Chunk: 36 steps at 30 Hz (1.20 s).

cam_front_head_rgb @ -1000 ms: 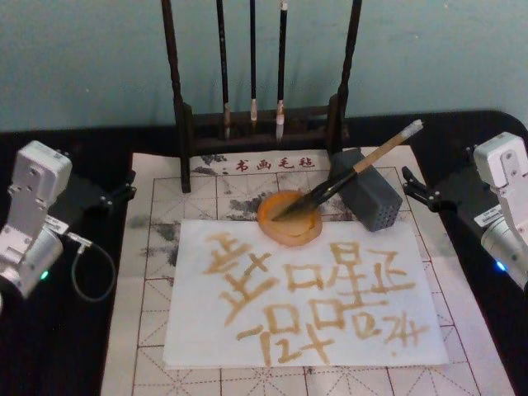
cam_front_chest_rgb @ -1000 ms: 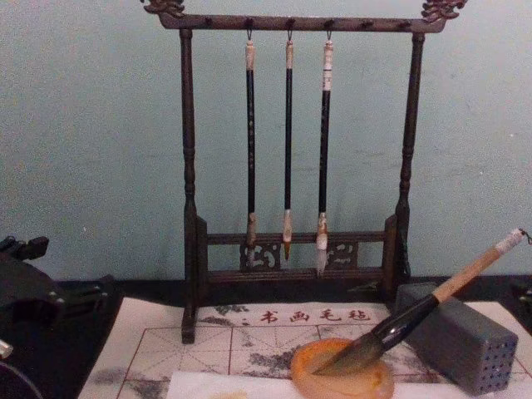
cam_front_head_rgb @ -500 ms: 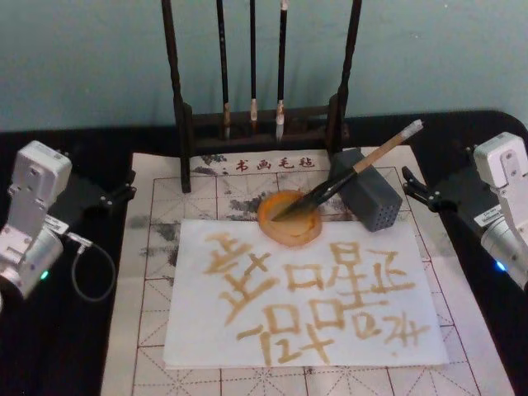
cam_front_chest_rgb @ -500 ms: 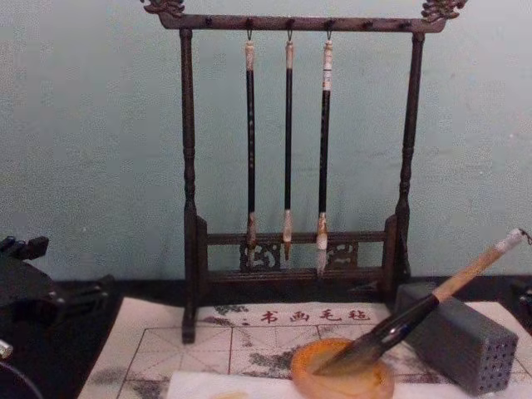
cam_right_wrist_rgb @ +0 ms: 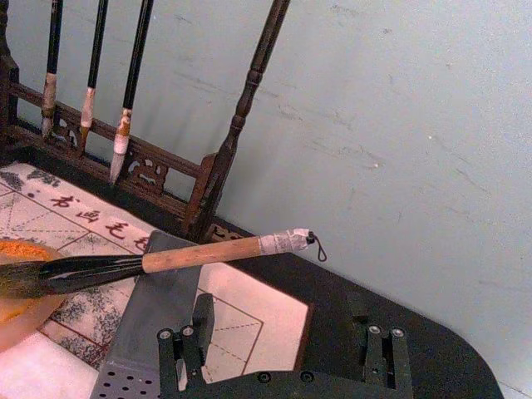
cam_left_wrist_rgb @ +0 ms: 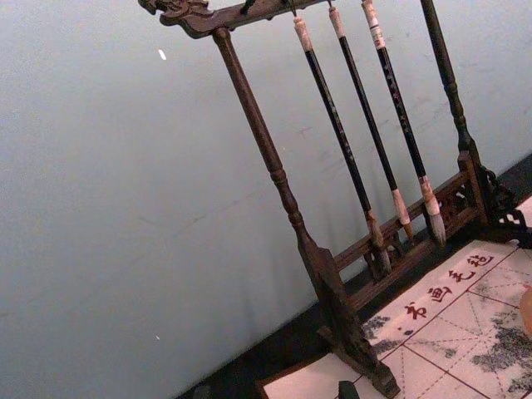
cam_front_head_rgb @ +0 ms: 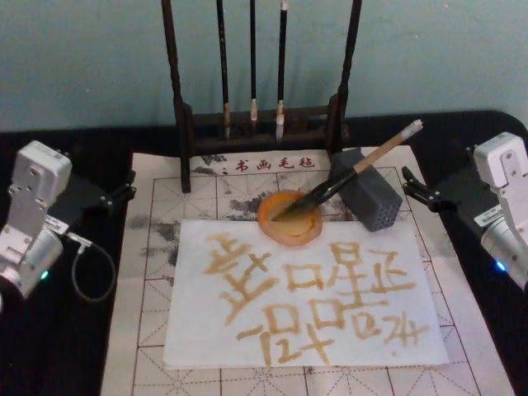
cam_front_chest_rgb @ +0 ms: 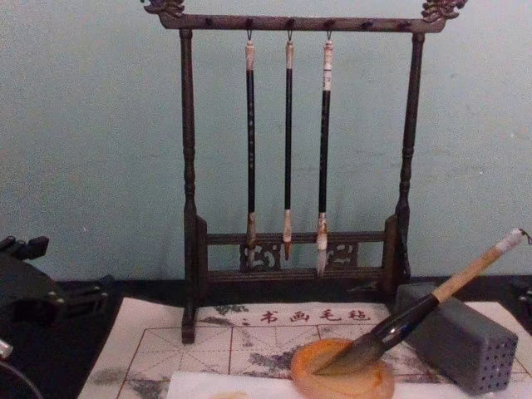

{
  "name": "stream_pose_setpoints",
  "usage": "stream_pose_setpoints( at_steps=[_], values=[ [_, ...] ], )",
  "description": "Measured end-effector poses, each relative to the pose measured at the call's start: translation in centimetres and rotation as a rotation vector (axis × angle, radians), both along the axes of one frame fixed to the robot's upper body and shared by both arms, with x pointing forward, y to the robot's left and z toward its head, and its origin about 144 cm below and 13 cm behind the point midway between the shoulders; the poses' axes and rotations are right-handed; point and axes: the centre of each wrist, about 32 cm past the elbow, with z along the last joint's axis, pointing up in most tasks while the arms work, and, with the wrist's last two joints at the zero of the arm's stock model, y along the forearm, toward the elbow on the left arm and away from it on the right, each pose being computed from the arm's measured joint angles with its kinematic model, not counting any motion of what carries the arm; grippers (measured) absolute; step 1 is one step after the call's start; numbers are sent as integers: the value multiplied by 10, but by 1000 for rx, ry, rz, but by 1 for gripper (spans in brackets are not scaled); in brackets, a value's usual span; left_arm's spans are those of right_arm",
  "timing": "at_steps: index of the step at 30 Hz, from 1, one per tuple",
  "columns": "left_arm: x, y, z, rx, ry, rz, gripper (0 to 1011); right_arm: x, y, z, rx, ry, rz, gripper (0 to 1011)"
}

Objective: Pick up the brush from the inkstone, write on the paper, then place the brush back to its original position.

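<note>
The left gripper (cam_front_head_rgb: 125, 188) hangs at the left edge of the head view, its arm angled in toward the felt mat (cam_front_head_rgb: 148, 346) over the dark table (cam_front_head_rgb: 66, 346); it is parted. The right gripper (cam_front_head_rgb: 410, 186) mirrors it at the right edge, pointing at the grey block (cam_front_head_rgb: 375, 202). In the right wrist view its fingers (cam_right_wrist_rgb: 184, 366) stand wide apart and hold nothing.

Bare table lies along both sides of the mat, under each arm. Across the upper centre of the frame the wooden brush rack (cam_front_head_rgb: 177, 99) with three thin hanging brushes (cam_front_head_rgb: 252, 58) closes off the far edge.

The brush (cam_front_head_rgb: 346, 176) lies slanted at centre right. Its bushy dark tip rests in the orange inkstone (cam_front_head_rgb: 289, 239), and its tan handle leans across the grey block. The whitish end with its cord loop points to the upper right.

The inkstone overlaps the top edge of the white paper (cam_front_head_rgb: 206, 330), which fills the lower centre. Ochre brush-written characters cover the sheet.
</note>
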Motion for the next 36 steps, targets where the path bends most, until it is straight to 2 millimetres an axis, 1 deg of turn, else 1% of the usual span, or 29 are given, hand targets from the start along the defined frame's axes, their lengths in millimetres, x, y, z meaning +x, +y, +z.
stream_pose_setpoints(
  at_steps=[10,17,21,23,24,30,36],
  values=[
    [0,0,0,0,0,0,1001,-1,-1,1,11,3,-2,1002],
    [0,0,0,0,0,0,1001,-4,-1,7,90,52,5,1002],
    [0,0,0,0,0,0,1001,-3,-2,14,172,115,13,1002],
    [0,0,0,0,0,0,1001,-2,-3,19,256,177,20,1002],
    [0,0,0,0,0,0,1001,-2,-3,19,256,177,20,1002],
    [0,0,0,0,0,0,1001,5,-1,28,460,305,21,1002],
    [0,0,0,0,0,0,1001,13,3,32,603,374,8,1002]
  ],
)
